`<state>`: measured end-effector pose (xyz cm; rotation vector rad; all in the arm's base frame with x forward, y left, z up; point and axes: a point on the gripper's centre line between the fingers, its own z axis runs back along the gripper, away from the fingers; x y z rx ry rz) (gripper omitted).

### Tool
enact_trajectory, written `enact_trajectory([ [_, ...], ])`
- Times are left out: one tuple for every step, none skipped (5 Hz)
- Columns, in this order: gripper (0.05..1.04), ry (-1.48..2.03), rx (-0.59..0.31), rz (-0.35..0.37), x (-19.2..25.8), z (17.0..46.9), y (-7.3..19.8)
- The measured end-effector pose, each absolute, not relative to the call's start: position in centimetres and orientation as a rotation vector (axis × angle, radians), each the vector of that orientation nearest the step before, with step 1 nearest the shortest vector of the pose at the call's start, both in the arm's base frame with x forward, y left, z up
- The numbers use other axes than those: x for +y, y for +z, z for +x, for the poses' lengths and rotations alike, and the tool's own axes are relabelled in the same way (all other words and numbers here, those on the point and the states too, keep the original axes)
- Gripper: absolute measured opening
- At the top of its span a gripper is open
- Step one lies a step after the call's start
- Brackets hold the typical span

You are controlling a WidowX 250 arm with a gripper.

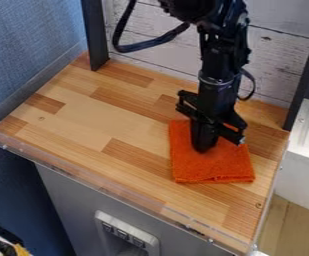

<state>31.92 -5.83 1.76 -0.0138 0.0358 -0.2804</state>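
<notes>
An orange cloth (213,165), folded roughly into a square, lies flat on the right half of the wooden tabletop (96,120). The black gripper (203,146) points down over the cloth's upper middle, its tips at or just above the fabric. Whether it touches or pinches the cloth cannot be made out. The gripper covers part of the cloth's back area.
A clear low rim (103,189) runs along the table's front edge. Black upright posts (95,35) stand at the back left and back right, before a whitewashed plank wall (277,55). A blue wall is at left.
</notes>
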Motion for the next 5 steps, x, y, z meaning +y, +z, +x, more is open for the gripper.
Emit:
enact_trajectory([
  [0.083,-0.281,0.036,-0.005,-5.7,32.3,1.2],
  [0.235,-0.252,0.055,0.008,-5.6,32.0,1.3],
  [0.488,-0.233,0.068,0.018,-5.4,32.0,2.0],
  [0.657,-0.187,0.033,0.018,-3.6,33.1,3.8],
  [0.369,-0.171,0.019,0.018,-2.1,33.5,4.0],
])
